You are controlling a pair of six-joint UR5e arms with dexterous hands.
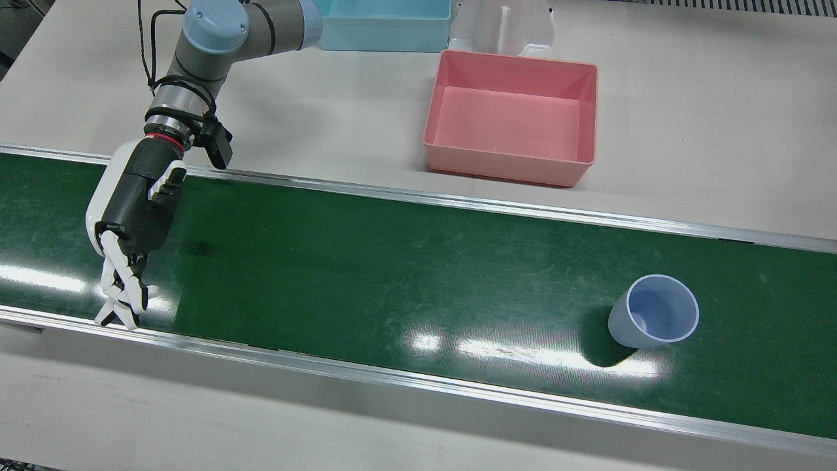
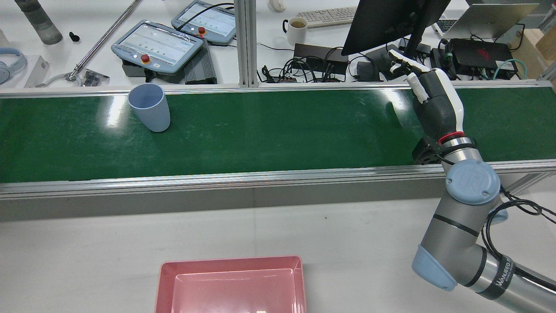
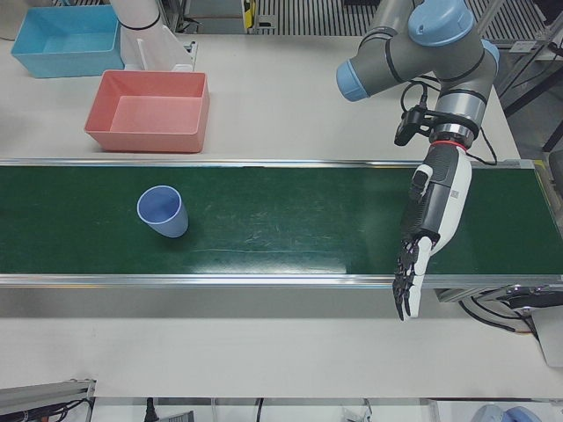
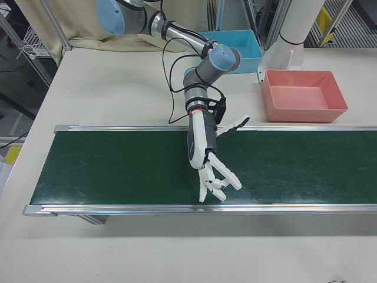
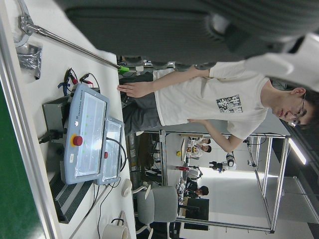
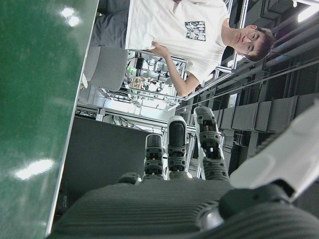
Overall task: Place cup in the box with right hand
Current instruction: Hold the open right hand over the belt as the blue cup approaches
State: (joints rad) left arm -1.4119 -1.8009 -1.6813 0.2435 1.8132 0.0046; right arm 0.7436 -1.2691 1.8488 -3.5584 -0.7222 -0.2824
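From the front, my right robot hand [image 1: 127, 229] hangs empty, fingers spread, at one end of the green belt [image 1: 366, 261]; the cup [image 1: 654, 312] stands upright well apart near the other end. From behind, the pink box [image 2: 230, 284] waits on the desk [image 2: 347, 234], likely to keep my carry short. My left robot hand shows from the left front.

A robot hand [image 4: 207, 154] hung over the green belt [image 4: 118, 165], fingers [image 4: 219, 181] spread and holding nothing, tips near the belt's near rail. Its arm [image 4: 200, 73] reached in from the table behind. A pink box [image 4: 303, 96] and a blue box [image 4: 247, 44] sat beyond the belt.
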